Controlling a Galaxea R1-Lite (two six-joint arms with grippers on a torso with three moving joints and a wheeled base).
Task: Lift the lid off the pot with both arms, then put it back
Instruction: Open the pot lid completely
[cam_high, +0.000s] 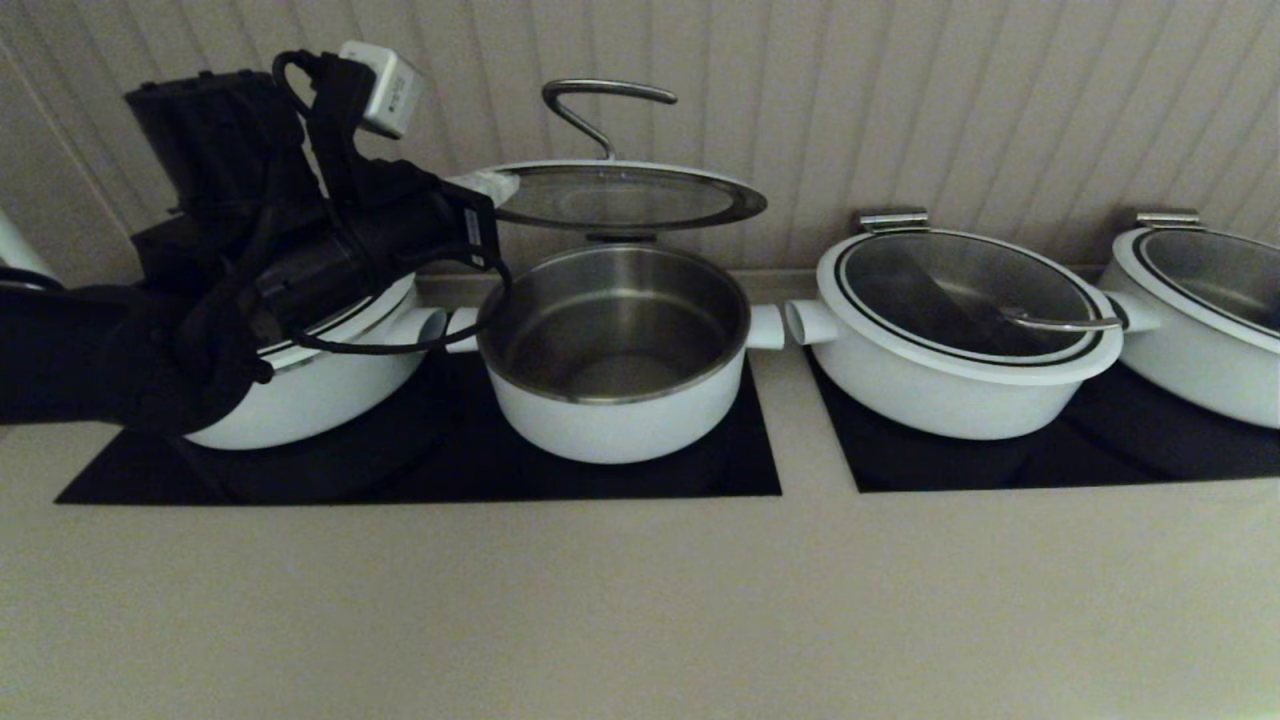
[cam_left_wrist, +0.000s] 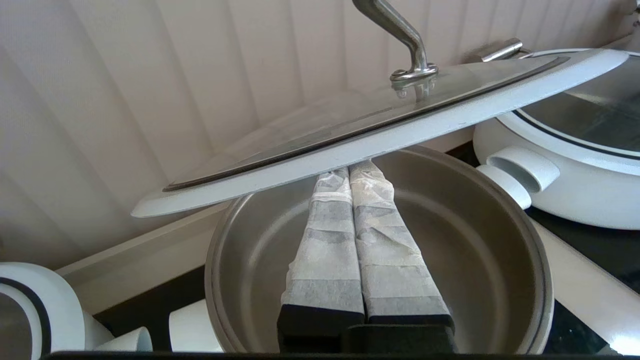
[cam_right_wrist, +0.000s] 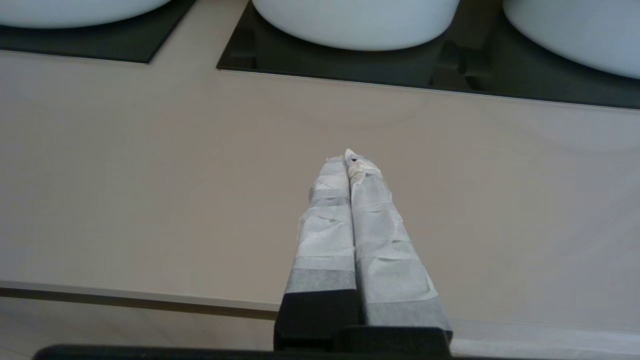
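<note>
The white pot (cam_high: 615, 410) stands uncovered on the left black cooktop, its steel inside bare. Its glass lid (cam_high: 620, 195), with a white rim and a curved steel handle (cam_high: 600, 100), hangs raised and roughly level above the pot. My left gripper (cam_high: 500, 185) is shut, its taped fingertips (cam_left_wrist: 345, 180) pressed together under the lid's rim (cam_left_wrist: 350, 147) on its left side, over the open pot (cam_left_wrist: 500, 240). My right gripper (cam_right_wrist: 348, 159) is shut and empty, low over the bare counter in front of the cooktops, and is out of the head view.
A lidded white pot (cam_high: 330, 390) sits at the left under my left arm. Two more lidded pots (cam_high: 960, 330) (cam_high: 1200, 310) stand on the right cooktop (cam_high: 1050, 460). A panelled wall rises close behind. The beige counter (cam_high: 640, 600) runs along the front.
</note>
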